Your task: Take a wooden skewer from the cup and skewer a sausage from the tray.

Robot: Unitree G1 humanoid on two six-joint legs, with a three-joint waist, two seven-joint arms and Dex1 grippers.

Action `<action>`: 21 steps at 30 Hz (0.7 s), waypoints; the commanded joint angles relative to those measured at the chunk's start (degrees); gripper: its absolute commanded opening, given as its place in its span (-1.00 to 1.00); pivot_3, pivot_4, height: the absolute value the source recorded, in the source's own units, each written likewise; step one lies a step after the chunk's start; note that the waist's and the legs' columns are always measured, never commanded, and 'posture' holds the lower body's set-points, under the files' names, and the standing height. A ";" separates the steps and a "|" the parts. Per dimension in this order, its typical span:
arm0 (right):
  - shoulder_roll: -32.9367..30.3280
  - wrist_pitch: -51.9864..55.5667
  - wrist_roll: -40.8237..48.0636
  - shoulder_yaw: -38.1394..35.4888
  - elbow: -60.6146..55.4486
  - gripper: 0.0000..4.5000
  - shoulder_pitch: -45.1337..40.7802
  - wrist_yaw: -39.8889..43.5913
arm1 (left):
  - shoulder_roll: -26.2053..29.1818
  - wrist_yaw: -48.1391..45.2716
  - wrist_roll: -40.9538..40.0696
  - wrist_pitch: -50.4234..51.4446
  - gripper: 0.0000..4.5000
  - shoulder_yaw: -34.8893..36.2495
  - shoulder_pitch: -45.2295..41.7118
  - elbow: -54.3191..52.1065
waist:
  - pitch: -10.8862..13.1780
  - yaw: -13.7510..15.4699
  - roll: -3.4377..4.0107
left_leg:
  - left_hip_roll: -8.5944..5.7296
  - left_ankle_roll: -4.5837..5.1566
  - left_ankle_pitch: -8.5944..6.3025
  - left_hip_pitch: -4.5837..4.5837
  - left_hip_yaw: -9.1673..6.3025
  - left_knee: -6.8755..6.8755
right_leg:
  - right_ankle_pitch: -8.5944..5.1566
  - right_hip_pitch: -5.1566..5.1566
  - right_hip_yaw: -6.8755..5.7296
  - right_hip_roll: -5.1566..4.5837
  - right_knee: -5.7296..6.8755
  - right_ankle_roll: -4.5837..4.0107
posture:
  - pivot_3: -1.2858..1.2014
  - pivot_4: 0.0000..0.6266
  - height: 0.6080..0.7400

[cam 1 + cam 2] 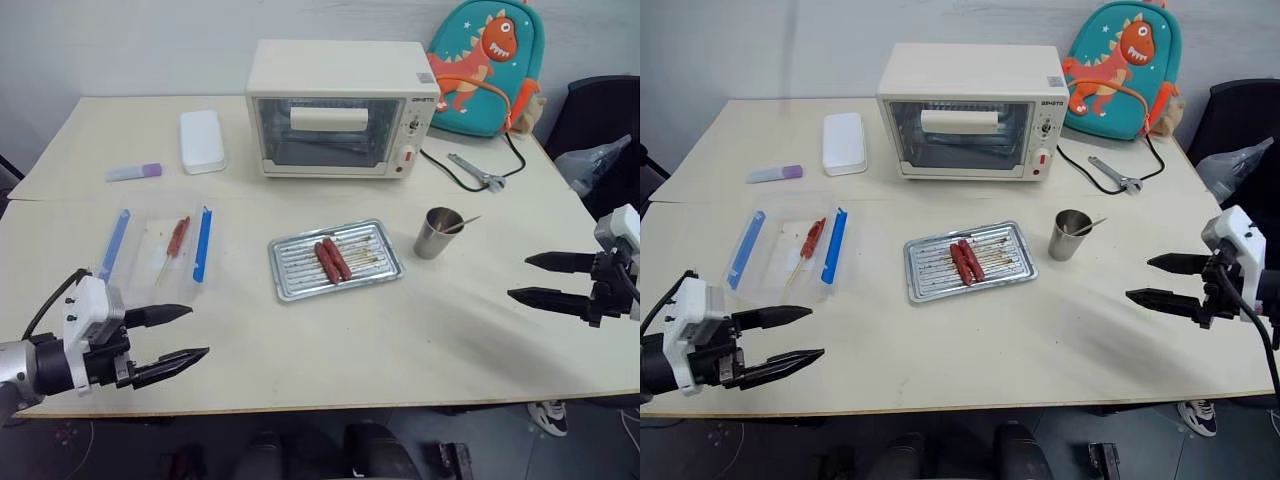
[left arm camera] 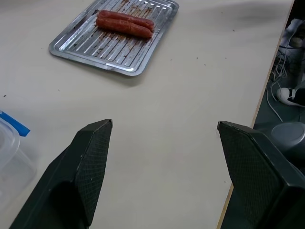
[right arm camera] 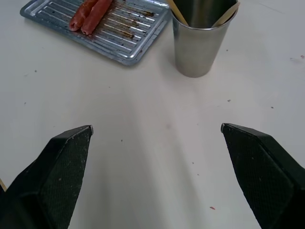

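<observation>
- A pale table [image 1: 420, 340] seen from above, with the robot's two arms reaching in from the left and right sides.
- A silver metal tray [image 1: 335, 260] lies at the table's centre. Two reddish-brown sausages lie side by side on its ribbed bottom, touching; the sausage [image 1: 338, 258] nearer the cup is one of this pair.
- At about 3 o'clock from the tray, just beside it, stands the steel cup [image 1: 437, 233], upright. A wooden skewer [image 3: 226, 15] leans against its rim, and a second stick leans on the opposite side.
- At 9 o'clock from the tray sits a clear plastic box [image 1: 160, 250] with blue side clips, holding a sausage already on a stick.
- At 12 o'clock, farther back, a cream toaster oven [image 1: 340, 108]; a grey wrench [image 1: 478, 172] lies to its right, a white case [image 1: 201, 140] to its left.
- The left gripper [image 1: 185, 334] hovers at 7 o'clock from the tray, near the table's front edge, fingers partly open, gripping nothing.
- The right gripper [image 1: 525, 278] hovers at 4 o'clock from the cup, well apart from it, fingers spread wide and empty.
</observation>
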 commanded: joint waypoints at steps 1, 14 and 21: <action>0.83 -0.64 0.28 -0.73 -2.85 1.00 0.00 -0.67 | -1.19 0.53 0.40 -0.54 0.66 0.06 1.48 -2.63 | 0.00 0.00 0.00 | 0.00 0.00 0.00 0.00 0.00 0.00 | 0.00 0.00 0.00 0.00 0.01 0.00 | 0.03 -0.52 1.00; 4.80 2.74 -0.01 -0.98 -5.20 1.00 -2.02 -8.90 | -4.80 5.55 0.77 -0.45 0.81 -2.88 -2.12 -1.59 | -0.01 0.03 0.01 | -0.01 0.00 0.00 0.00 -0.01 0.01 | 0.00 0.00 0.00 -0.01 0.03 0.00 | 0.03 -0.52 1.00; 16.83 9.61 5.50 -5.16 -11.33 1.00 -3.59 -24.04 | -10.77 15.38 -0.18 1.40 0.98 -11.64 -11.71 -4.35 | -0.06 0.11 0.04 | 0.00 -0.07 0.04 -0.02 -0.03 0.03 | 0.02 0.00 -0.01 -0.01 0.14 0.03 | 0.03 -0.52 1.00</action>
